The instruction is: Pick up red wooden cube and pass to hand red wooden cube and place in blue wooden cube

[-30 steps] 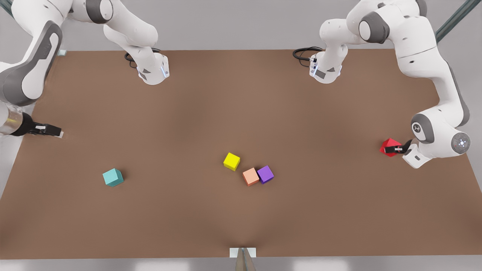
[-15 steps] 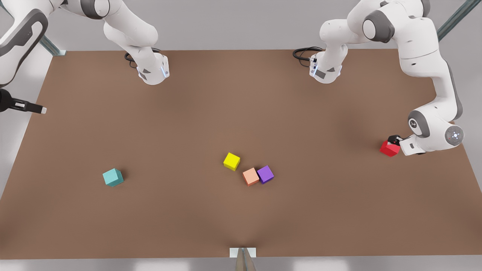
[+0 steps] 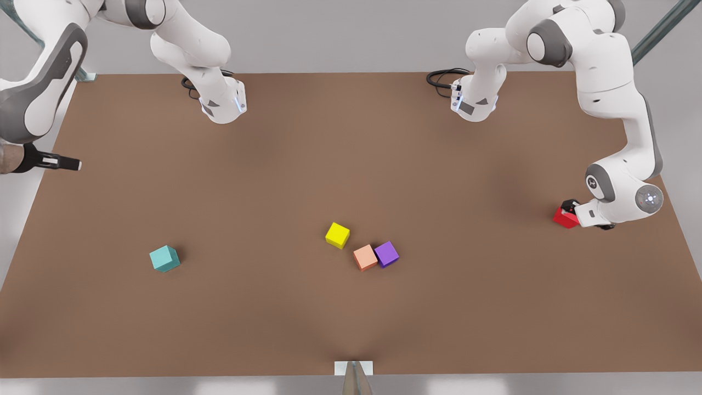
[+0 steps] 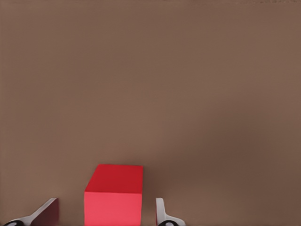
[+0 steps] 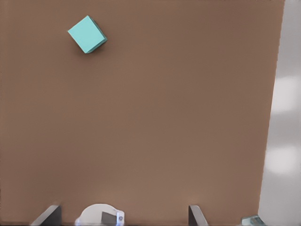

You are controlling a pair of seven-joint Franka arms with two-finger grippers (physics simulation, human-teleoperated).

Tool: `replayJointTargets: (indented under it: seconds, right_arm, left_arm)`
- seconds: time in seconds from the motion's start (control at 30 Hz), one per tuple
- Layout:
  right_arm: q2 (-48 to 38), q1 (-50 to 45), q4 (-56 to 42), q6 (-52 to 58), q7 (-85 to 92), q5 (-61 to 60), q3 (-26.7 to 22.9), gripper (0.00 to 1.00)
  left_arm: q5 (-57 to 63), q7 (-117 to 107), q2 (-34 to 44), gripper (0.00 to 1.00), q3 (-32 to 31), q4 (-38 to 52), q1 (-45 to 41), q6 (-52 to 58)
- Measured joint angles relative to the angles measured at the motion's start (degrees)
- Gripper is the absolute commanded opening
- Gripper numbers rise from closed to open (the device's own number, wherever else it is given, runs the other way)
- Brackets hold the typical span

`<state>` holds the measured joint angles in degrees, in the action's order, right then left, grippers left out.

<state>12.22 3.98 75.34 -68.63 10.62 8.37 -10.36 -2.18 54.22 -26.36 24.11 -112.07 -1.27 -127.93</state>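
The red wooden cube (image 3: 564,218) rests on the brown table (image 3: 351,137) near the front view's right edge. My left gripper (image 3: 570,209) is down over it, open, and the hand covers part of the cube. In the left wrist view the red wooden cube (image 4: 114,195) sits between the two fingertips of the left gripper (image 4: 106,215), with a gap on each side. The teal blue wooden cube (image 3: 164,258) lies far off at the front view's left, also seen as the blue wooden cube (image 5: 87,34). My right gripper (image 3: 66,163) hovers open at the table's left edge.
A yellow cube (image 3: 337,235), a salmon-orange cube (image 3: 365,257) and a purple cube (image 3: 386,254) sit together near the middle of the table. The two arm bases (image 3: 222,104) (image 3: 474,101) stand at the back. The table's side edge (image 5: 270,117) runs close to the right gripper.
The left hand has turned and settled lower over the red cube, which has not shifted. The right gripper rose toward the back, then came slightly back toward the table.
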Motion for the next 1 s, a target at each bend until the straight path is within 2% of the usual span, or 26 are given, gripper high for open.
replayJointTargets:
  seconds: [0.13, 0.4, 1.0]
  right_arm:
    - [0.20, -7.44, -1.04, 0.07, -1.06, 0.24, 0.01, 1.00]
    - [1.08, -4.71, -1.33, -5.77, -0.72, -8.92, -0.50, 1.00]
    - [2.49, -5.09, -1.16, -11.87, 1.74, -7.54, -0.11, 1.00]
  left_arm:
    - [0.00, 0.21, -0.62, 1.00, -0.01, -0.31, -0.04, -0.46]
    - [0.03, -0.18, -2.81, 1.00, 0.04, -0.26, 0.42, -1.23]
    - [0.10, -1.31, -6.35, 1.00, -0.03, -0.19, 1.62, -1.91]
